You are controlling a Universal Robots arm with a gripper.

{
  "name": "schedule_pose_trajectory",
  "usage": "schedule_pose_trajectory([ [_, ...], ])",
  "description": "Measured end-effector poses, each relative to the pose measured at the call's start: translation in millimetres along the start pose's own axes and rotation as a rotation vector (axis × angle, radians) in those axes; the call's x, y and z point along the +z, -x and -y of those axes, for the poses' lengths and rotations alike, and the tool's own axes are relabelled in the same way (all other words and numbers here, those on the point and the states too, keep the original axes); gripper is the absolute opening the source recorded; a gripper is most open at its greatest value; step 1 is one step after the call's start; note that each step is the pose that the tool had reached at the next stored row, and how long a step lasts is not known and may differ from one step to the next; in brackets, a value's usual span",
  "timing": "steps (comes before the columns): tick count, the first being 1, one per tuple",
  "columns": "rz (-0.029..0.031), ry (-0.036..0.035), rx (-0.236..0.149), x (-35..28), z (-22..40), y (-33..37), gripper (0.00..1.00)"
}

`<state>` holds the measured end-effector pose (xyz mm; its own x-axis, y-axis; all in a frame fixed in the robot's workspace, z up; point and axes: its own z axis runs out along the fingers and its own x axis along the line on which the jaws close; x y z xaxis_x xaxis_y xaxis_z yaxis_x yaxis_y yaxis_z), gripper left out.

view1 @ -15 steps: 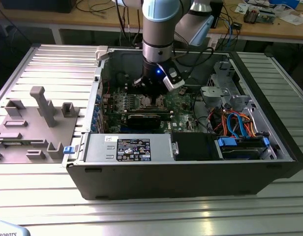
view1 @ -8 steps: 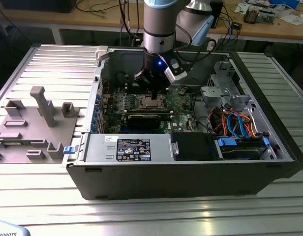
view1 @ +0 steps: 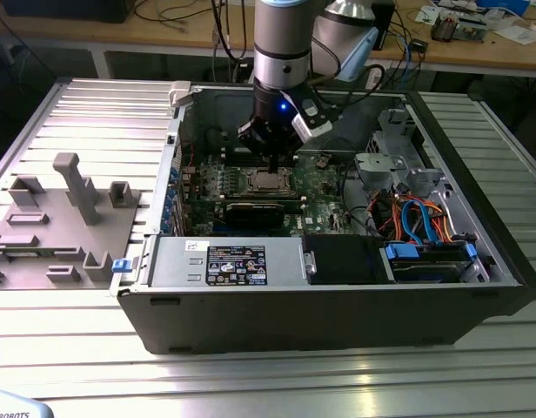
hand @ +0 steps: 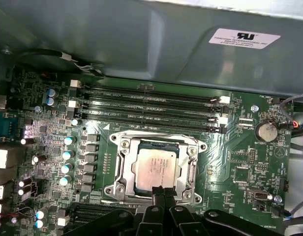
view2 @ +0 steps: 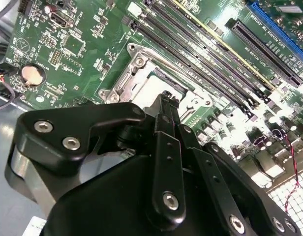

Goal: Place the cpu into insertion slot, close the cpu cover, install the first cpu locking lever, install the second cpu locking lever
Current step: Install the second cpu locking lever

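Observation:
The cpu (hand: 154,168) lies flat in its socket on the green motherboard (hand: 240,162), silvery top up. It also shows in the exterior view as the cpu (view1: 266,181) and in the second wrist view as the cpu (view2: 150,88). The cpu cover (hand: 123,166) lies down around it as a metal frame, seen again as the cpu cover (view2: 123,81). A thin locking lever (hand: 156,136) runs flat along the socket's far side. My gripper (hand: 161,189) is shut and empty, with its tips above the cpu. The gripper (view2: 165,97) is just above the frame and hangs over the socket as the gripper (view1: 272,167).
Memory slots (hand: 151,105) run beside the socket, with a coin battery (hand: 265,131) and a row of capacitors (hand: 68,155) nearby. The open case (view1: 477,287) holds a power supply (view1: 237,263) and blue cables (view1: 425,218). A grey fixture (view1: 59,218) sits on the table at the exterior view's left.

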<state>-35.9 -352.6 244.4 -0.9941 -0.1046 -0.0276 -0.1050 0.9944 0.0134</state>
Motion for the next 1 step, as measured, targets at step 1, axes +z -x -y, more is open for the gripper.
schedule_pose_trajectory([
  [1, -0.0001, -0.0001, 0.000, 0.0, 0.0, 0.0, 0.11],
])
